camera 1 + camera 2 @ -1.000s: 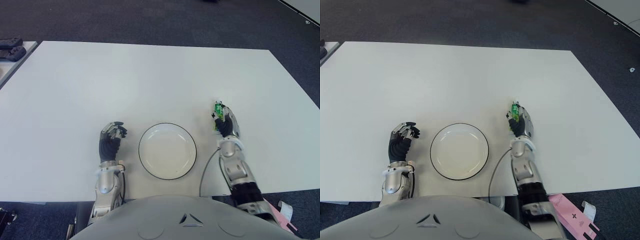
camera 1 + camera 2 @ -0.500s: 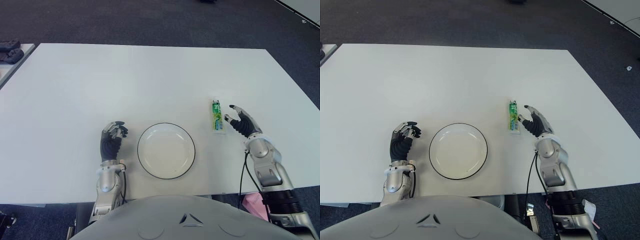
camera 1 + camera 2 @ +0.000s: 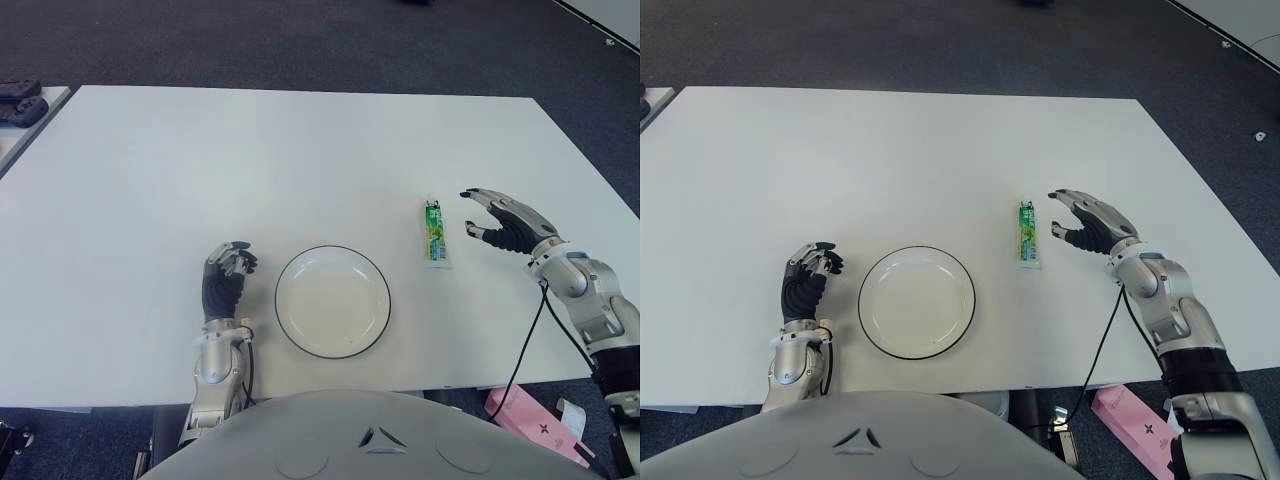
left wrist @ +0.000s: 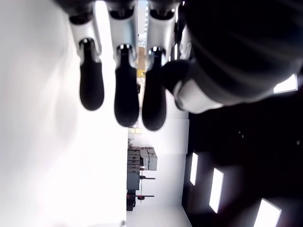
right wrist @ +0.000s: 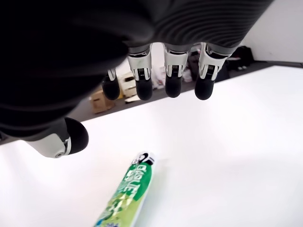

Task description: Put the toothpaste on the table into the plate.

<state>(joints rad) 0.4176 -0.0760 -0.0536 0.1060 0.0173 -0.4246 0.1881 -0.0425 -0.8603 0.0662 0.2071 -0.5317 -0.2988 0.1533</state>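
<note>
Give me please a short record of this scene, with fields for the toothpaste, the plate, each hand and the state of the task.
toothpaste: green tube lying flat on the white table, to the right of the plate, held by no hand
plate: white with a dark rim, nothing in it
right hand: to the right of the tube, fingers spread, apart from it
left hand: left of the plate, fingers curled, holding nothing
task state: the tube is not yet in the plate

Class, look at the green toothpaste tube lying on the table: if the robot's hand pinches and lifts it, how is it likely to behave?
The toothpaste tube lies flat on the table, so it probably won't roll. It looks small and thin, so likely light and somewhat squashy. The open right hand may find its low profile awkward.
</note>
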